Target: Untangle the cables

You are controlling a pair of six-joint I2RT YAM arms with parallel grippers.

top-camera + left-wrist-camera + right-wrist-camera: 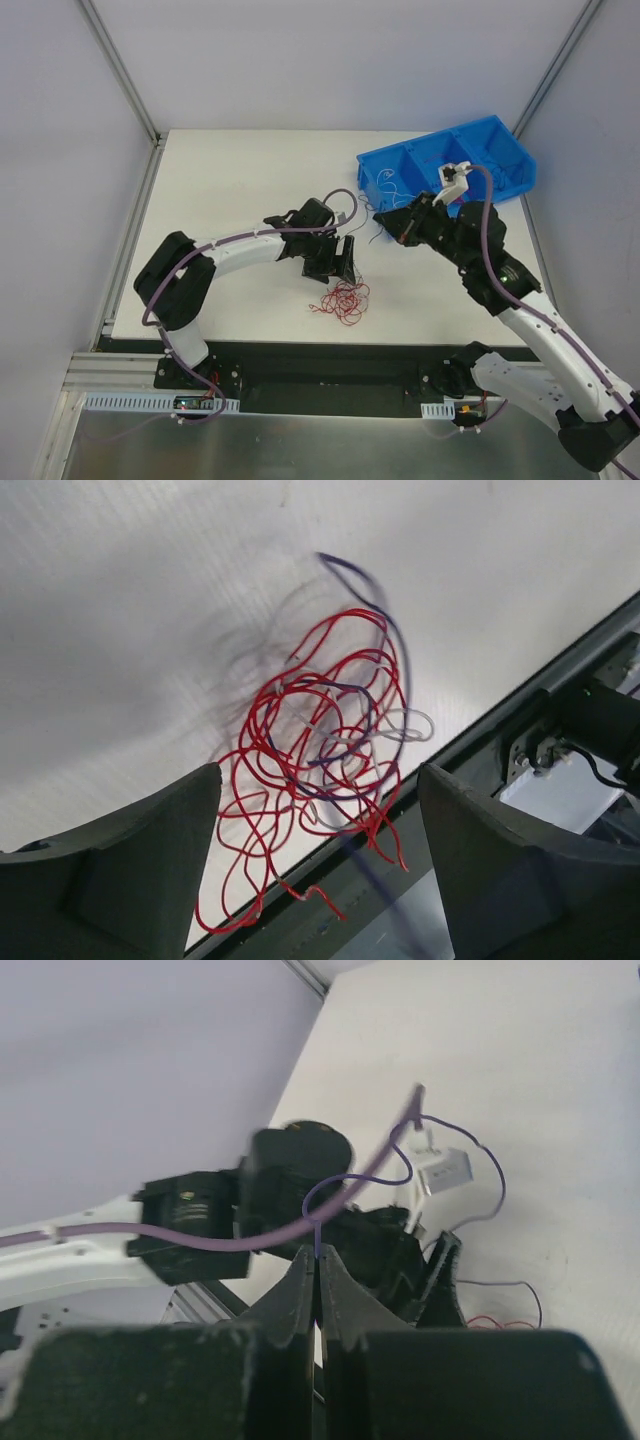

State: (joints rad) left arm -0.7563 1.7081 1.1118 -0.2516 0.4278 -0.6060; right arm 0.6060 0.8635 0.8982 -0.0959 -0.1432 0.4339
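The cables (342,300) form a loose, mostly red clump on the white table (230,200) near its front edge, roughly round from above. In the left wrist view the clump stretches from lower left to upper right, and a dark wire (385,610) arches out at the top. The left gripper (318,820) hangs over it with jaws wide and nothing between them. The right gripper (316,1260) is pinched on one thin purple strand (500,1182), which rises and loops right. A blue bin (500,150) sits at the far right corner. Pale walls surround the table.
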